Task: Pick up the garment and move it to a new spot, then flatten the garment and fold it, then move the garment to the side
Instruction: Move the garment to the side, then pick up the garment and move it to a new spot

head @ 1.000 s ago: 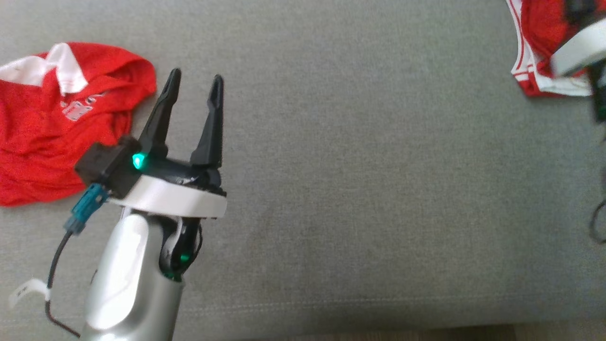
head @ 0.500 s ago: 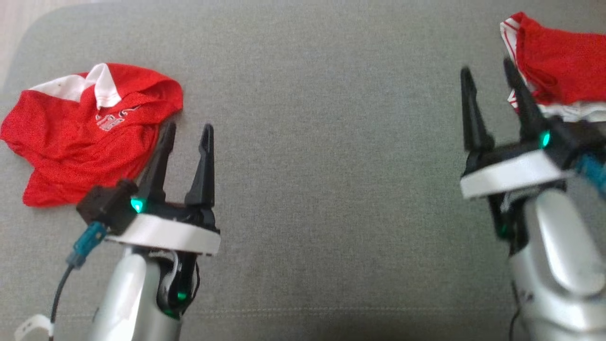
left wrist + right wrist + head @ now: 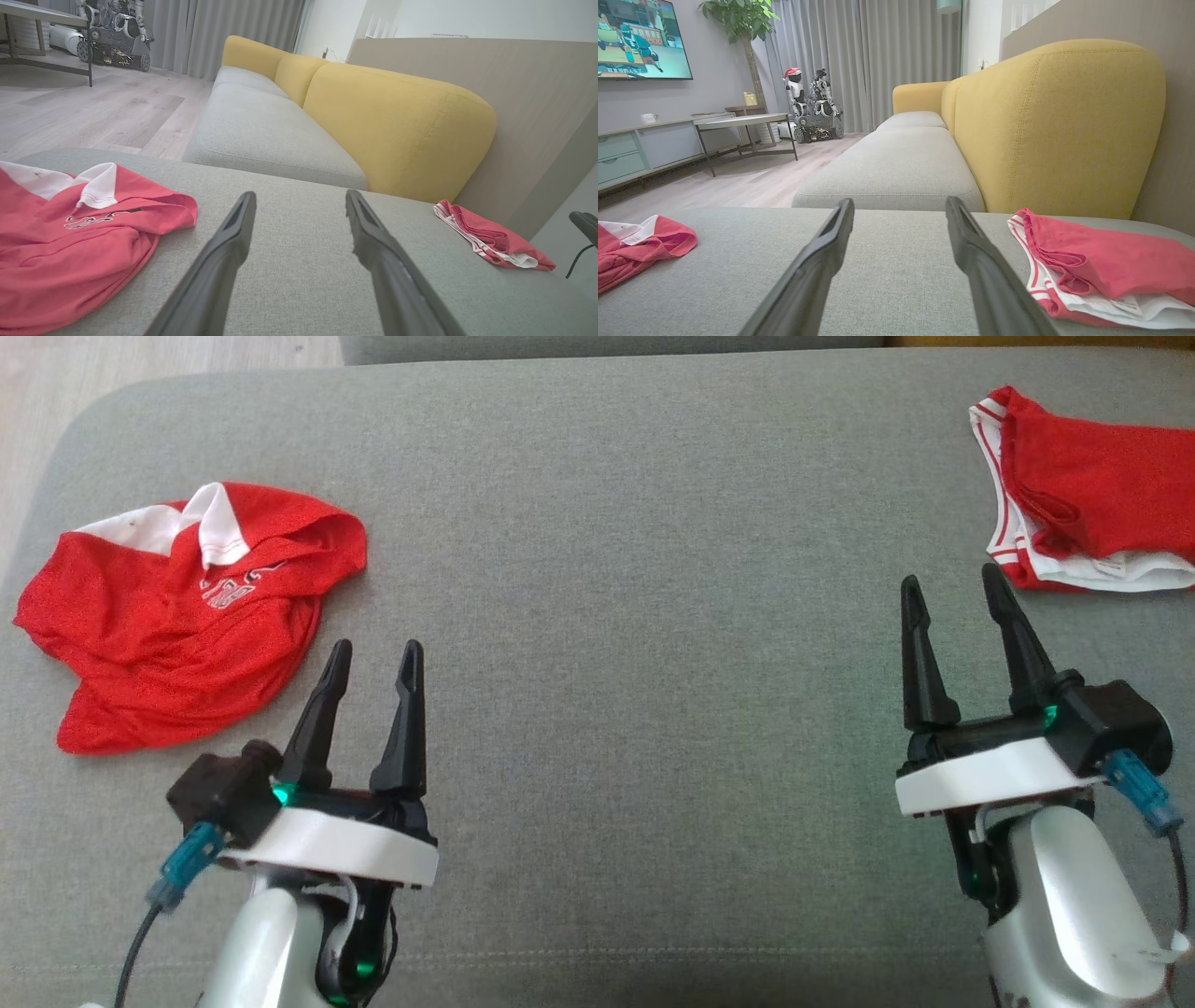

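Red shorts (image 3: 1092, 495) — cropped by head view's right edge.

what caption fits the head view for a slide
Open left tool and right tool above grey cushion, red shirt crumpled at left, folded red garment at right

right gripper (image 3: 899, 202), fingers apart, over grey cushion (image 3: 896, 266); folded red garment (image 3: 1106, 261) right, red shirt (image 3: 640, 249) left

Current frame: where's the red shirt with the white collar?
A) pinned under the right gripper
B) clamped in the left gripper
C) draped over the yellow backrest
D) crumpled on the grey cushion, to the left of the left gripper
D: the red shirt lies crumpled on the grey cushion, to the left of the left gripper, whose jaws stand open with nothing between them.
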Controlling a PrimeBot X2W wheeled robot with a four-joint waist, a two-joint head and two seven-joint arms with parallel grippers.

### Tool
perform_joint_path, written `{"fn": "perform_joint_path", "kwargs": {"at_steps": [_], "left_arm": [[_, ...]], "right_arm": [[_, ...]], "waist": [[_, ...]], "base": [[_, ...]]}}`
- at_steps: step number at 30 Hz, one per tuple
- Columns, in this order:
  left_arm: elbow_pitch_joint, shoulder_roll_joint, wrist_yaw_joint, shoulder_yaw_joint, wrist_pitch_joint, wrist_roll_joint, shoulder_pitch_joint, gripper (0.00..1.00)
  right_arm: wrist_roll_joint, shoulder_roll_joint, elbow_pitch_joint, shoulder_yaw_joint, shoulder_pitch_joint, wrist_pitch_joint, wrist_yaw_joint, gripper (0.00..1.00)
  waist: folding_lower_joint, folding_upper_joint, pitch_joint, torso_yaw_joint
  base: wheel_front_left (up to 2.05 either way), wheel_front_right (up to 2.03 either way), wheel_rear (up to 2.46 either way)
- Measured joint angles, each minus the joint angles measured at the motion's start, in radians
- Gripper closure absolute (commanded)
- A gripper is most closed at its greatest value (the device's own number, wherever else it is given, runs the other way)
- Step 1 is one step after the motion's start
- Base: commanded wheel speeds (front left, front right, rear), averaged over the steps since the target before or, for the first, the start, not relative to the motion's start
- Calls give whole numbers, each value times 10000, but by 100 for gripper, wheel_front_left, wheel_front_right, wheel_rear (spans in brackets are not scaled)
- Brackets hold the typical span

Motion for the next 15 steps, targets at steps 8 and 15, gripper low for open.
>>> {"fn": "perform_joint_path", "kwargs": {"at_steps": [8,15], "left_arm": [[0,0,8,65,0,0,29,0],[-38,0,8,71,0,0,19,0]], "right_arm": [[-17,88,2,-17,19,-23,0,0],[-2,92,-8,-94,24,-29,0,0]], "waist": [[0,0,-46,-4],[0,0,65,70]], "base": [[0,0,0],[0,0,0]]}}
